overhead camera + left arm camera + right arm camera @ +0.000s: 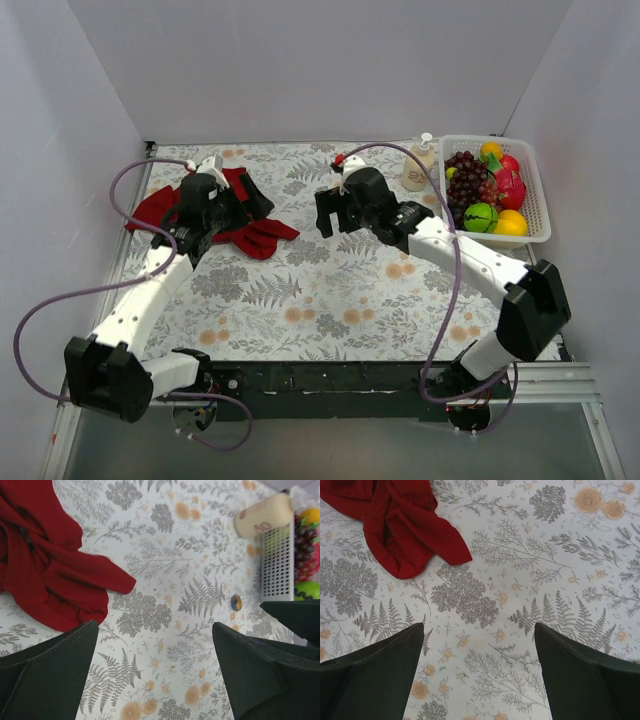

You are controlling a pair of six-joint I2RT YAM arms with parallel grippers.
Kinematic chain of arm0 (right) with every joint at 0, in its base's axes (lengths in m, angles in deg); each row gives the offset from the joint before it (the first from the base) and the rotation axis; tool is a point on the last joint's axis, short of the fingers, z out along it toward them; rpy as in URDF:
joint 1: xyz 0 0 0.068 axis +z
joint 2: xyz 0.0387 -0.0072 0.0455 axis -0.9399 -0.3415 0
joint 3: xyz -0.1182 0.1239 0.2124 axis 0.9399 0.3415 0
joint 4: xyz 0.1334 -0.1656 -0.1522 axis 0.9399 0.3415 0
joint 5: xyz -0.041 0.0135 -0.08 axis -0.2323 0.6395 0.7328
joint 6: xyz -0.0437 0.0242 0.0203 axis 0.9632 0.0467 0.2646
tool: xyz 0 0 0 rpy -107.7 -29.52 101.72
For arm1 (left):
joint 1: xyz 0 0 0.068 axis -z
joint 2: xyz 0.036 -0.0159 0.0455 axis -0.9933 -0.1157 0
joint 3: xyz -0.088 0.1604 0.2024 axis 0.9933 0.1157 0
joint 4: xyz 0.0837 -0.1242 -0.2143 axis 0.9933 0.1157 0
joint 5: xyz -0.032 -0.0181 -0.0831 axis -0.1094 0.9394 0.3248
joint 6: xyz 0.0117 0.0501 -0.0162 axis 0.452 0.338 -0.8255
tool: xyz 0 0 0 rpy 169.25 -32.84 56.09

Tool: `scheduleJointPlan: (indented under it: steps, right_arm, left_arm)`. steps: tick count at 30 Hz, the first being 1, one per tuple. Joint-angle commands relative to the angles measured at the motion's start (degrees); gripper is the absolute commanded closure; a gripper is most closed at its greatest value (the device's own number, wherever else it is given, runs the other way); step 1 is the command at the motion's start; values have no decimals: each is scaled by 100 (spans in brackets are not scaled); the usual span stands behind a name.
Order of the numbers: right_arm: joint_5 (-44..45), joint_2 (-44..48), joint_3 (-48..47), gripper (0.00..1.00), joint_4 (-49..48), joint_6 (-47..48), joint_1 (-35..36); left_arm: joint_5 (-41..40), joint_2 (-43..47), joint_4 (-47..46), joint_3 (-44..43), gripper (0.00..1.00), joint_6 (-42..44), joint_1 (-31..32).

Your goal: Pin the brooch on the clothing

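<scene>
The dark red T-shirt (pixel 258 237) lies crumpled at the back left of the flowered table cover; it also shows in the left wrist view (pixel 50 580) and in the right wrist view (pixel 400 530). The brooch (pixel 236 602) is a tiny round badge, bluish with a yellow edge. It lies on the bare cover well right of the shirt, and I cannot pick it out in the top view. My left gripper (pixel 245 203) (pixel 155 625) is open and empty beside the shirt's right edge. My right gripper (pixel 335 218) (pixel 479 625) is open and empty above mid-table.
A white basket (pixel 537 205) (pixel 277 562) of toy fruit stands at the back right. A cream bottle (pixel 420 165) (pixel 262 515) is just left of it. White walls close in the table on the left, back and right.
</scene>
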Motion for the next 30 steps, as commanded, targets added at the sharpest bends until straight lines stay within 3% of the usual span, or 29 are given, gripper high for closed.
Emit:
scheduleJointPlan:
  steps: [1, 9, 19, 20, 26, 28, 30]
  right_arm:
    - [-401, -695, -947, 2, -35, 179, 20]
    - [-998, -1636, -1748, 2, 219, 452, -24]
    - [-1165, -1479, -1336, 2, 159, 364, -252]
    - [-1226, -1462, -1292, 2, 132, 364, -296]
    - [-1148, -1321, -1221, 2, 228, 399, -410]
    - [-1113, -1260, -1177, 2, 238, 399, -428]
    - [-1051, -1128, -1107, 2, 211, 399, -472]
  left_arm:
    - [92, -915, 973, -739, 2, 214, -59]
    - [-507, -2471, 2336, -1584, 2, 100, -664]
    - [-595, -3131, 2267, -1347, 5, -111, -929]
    - [-517, -3166, 2040, -1268, 15, -68, -929]
    - [-77, -3359, 1177, -784, 44, -129, -929]
    - [-76, -3543, 1185, -889, 64, -32, -929]
    - [-103, -3571, 1264, -1012, 93, 64, -929]
